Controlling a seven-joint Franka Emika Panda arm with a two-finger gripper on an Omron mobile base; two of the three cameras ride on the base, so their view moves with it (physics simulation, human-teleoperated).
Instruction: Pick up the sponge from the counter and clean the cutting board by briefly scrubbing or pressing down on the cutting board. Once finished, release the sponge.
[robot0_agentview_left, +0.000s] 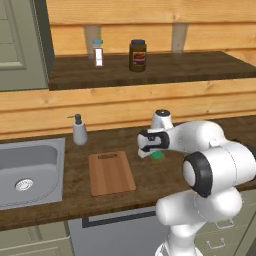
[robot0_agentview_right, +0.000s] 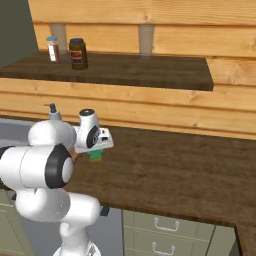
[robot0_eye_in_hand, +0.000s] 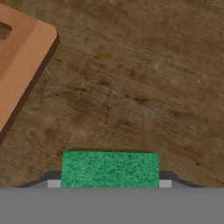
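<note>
Sponge (robot0_eye_in_hand: 109, 169) is held in gripper above dark counter (robot0_eye_in_hand: 144, 87) beside cutting board (robot0_eye_in_hand: 17, 57).

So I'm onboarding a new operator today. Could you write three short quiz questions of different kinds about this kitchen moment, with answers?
1. True or false: the sponge is lying on the cutting board.
2. Multiple choice: what stands on the counter between the sink and the back wall? A) a kettle B) a soap dispenser C) a mug
3. Fill in: the upper shelf holds a small white bottle and a dark ____.

Key:
1. False. In the hand view the sponge sits between the fingers of the gripper, over bare counter, with the board off to one side.
2. B
3. jar
</note>
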